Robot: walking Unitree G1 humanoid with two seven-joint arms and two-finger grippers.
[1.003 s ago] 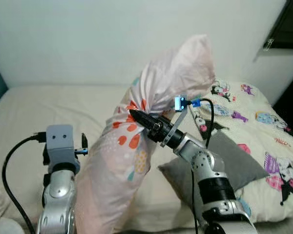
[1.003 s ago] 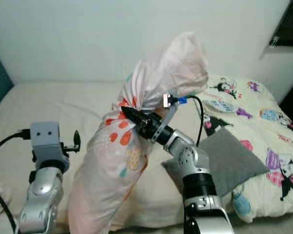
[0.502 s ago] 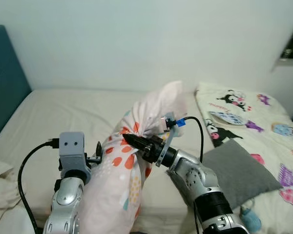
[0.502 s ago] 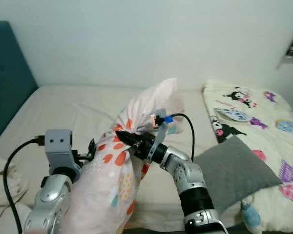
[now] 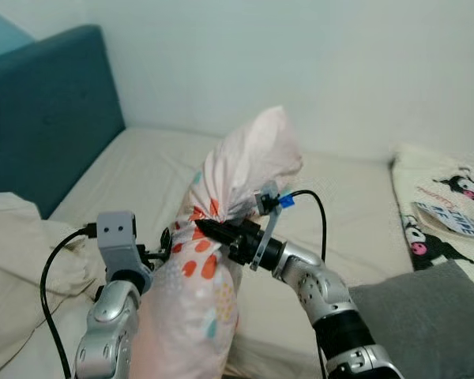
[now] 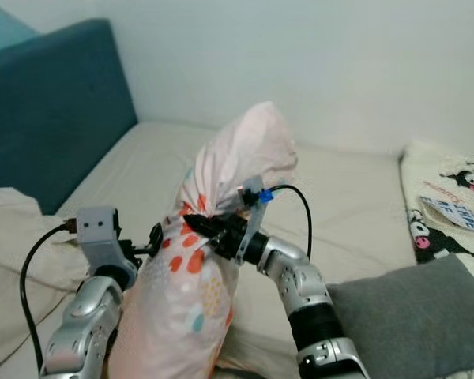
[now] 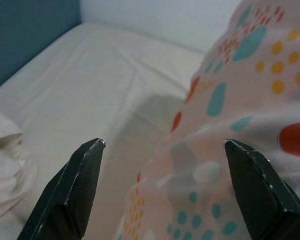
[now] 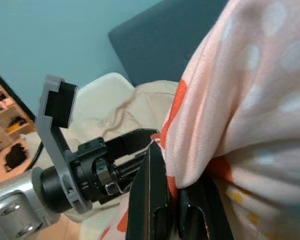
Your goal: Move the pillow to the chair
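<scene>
- The pillow [image 5: 213, 260], pale pink with orange, teal and yellow dots, is held up off the bed [image 5: 142, 170], standing nearly upright between the two arms, its bunched top corner highest.
- The right tool [image 5: 201, 227] is clamped on a gathered fold of the pillowcase at about mid-height; in the right wrist view its black fingers [image 8: 152, 200] lie pressed together with the fabric pinched beside them.
- The left tool [image 7: 162, 170] has its fingers spread apart, and the pillow's dotted side lies between and beyond them; I cannot tell whether they touch the cloth. From the head view it sits against the pillow's left side, a little lower than the right tool.
- The pillow's long axis runs up and down, so most of its weight hangs below the right tool's pinch.
- No chair can be made out; a teal headboard [image 5: 51, 110] stands to the left and a grey cushion [image 5: 426, 316] lies to the right, so carrying likely means turning away from the bed.
</scene>
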